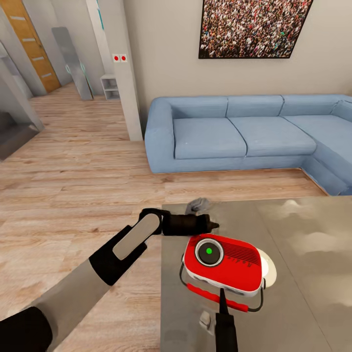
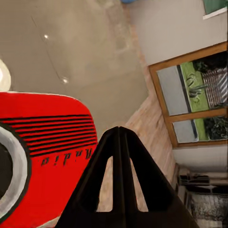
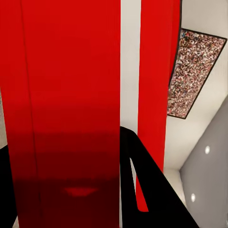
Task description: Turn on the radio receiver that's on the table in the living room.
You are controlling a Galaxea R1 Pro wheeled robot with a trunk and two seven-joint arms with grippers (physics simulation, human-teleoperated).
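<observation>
My right gripper holds the red radio receiver (image 1: 230,266) up over the glossy grey table (image 1: 303,298) near its left edge, dial with green dot (image 1: 209,251) facing up and wire handle (image 1: 215,296) toward me. My left gripper (image 1: 214,226) hovers just beyond the radio's far left corner, its fingers closed to a point (image 2: 118,129) beside the red grille (image 2: 52,137). From below, my right gripper (image 1: 221,292) points at the radio's near edge by the handle, its fingers apart with the red body between them. In the right wrist view the red body (image 3: 61,95) sits very close and covers part of the dark fingers (image 3: 142,180).
A flat white-cream disc (image 1: 270,268) sticks out from under the radio's right end. The small grey lump (image 1: 198,205) at the table's far left corner is part of my left gripper's wrist. The blue sofa (image 1: 244,132) stands beyond the table, a white pillar (image 1: 124,73) to its left, wood floor (image 1: 73,186) alongside.
</observation>
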